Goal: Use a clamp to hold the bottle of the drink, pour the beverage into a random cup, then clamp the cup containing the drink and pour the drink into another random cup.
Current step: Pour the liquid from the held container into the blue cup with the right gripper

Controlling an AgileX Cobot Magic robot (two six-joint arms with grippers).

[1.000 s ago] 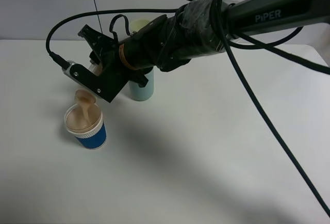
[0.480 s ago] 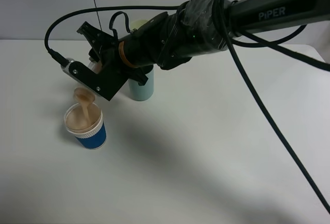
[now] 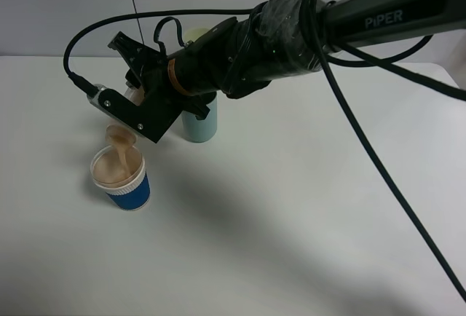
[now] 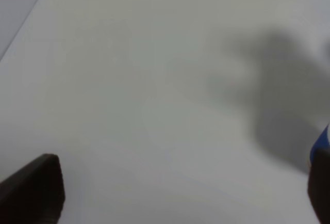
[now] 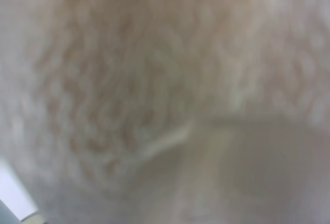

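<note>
Pour under way. The right gripper (image 3: pixel 129 92) reaches across to the left side of the table (image 3: pixel 306 228), its fingers pinching the bottle of the drink (image 3: pixel 118 136), which is tipped mouth-down just above the blue-and-white cup (image 3: pixel 124 185). A tan stream runs from the mouth into the cup. Over the last second the arm lifted and rolled a touch, then held; the stream has not stopped. The cup looks nearly full, so I'd judge the first pour is close to done and spilling over is the risk. The right wrist view is only a peach blur. The left gripper (image 4: pixel 175 193) has its fingers spread wide over bare table, nothing between them. The teal tumbler (image 3: pixel 198 125) stands behind the arm, untouched.
</note>
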